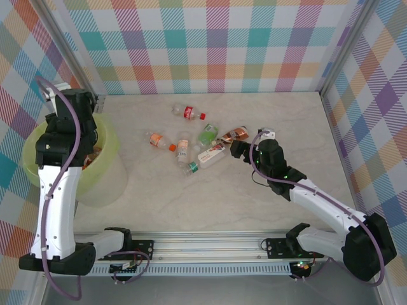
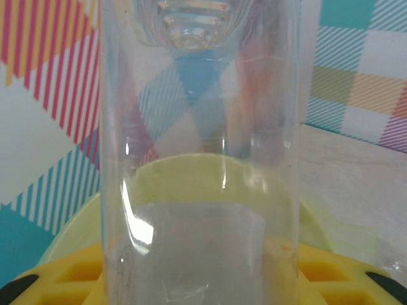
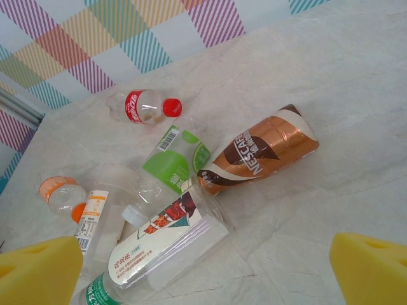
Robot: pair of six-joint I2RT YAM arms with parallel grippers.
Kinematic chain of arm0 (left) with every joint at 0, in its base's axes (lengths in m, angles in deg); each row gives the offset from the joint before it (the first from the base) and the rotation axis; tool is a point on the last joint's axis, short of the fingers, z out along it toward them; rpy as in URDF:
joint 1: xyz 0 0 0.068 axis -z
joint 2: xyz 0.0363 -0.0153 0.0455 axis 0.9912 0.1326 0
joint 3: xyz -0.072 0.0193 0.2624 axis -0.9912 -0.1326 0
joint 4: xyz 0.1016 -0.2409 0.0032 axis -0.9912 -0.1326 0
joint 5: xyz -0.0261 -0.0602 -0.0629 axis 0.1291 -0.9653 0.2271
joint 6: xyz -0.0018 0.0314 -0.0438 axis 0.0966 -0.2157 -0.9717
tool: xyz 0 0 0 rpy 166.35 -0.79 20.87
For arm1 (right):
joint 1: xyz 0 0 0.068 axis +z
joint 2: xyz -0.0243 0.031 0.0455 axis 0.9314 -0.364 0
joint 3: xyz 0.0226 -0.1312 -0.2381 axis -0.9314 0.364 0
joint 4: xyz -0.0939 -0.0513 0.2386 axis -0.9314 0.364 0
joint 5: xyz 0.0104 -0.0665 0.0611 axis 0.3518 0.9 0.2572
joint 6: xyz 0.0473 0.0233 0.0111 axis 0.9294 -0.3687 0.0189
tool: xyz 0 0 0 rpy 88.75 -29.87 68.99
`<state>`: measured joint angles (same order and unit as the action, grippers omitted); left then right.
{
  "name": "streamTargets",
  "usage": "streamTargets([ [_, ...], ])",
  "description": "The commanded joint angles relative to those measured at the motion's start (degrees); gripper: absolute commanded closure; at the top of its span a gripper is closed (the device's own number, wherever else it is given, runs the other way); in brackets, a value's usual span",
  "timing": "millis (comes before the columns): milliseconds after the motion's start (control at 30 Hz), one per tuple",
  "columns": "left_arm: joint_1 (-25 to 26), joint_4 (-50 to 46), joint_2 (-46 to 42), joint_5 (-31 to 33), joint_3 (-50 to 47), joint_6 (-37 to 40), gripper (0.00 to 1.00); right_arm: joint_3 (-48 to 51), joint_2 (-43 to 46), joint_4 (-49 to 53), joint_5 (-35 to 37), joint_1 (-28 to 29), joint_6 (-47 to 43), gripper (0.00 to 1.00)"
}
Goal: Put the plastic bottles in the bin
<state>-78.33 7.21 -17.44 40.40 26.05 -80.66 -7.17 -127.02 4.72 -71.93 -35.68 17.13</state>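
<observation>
Seven or so small clear plastic bottles (image 1: 212, 154) lie loose mid-table; one more hangs over the round yellow-green translucent plastic bin (image 1: 108, 171).
The left gripper (image 2: 203, 279) is clamped on a clear bottle (image 2: 197, 159), seemingly label-free, above the bin. The right gripper (image 1: 236, 149), jaws wide, hovers beside a copper-brown bottle (image 3: 261, 149). Empty and light, these likely crush and slide; mid-body looks the safest hold. The pale marble-look tabletop (image 1: 254, 203) is smooth, ringed by pastel checked walls (image 1: 216, 44).
</observation>
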Motion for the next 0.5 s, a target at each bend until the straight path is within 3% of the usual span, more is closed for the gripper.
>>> streamTargets([
  [0, -4.5, 1.9, -1.2, -3.0, -2.8, -0.8, 0.57, -0.7, 0.7, -0.4, 0.6, -0.4, -0.8, 0.00],
  [100, -8.5, 1.0, -1.0, -6.4, -6.4, -3.7, 0.50, -1.6, 0.1, 1.0, 0.0, -0.4, -0.9, 0.00],
  [333, -15.6, -0.1, -1.0, -5.6, -11.1, -8.7, 0.36, -3.2, -0.1, 3.8, 0.4, -0.4, -1.2, 0.00],
  [467, -16.3, -0.5, -0.8, -8.0, -11.6, -8.9, 0.07, -2.9, -0.7, 3.0, 1.1, -0.4, -0.4, 0.00],
])
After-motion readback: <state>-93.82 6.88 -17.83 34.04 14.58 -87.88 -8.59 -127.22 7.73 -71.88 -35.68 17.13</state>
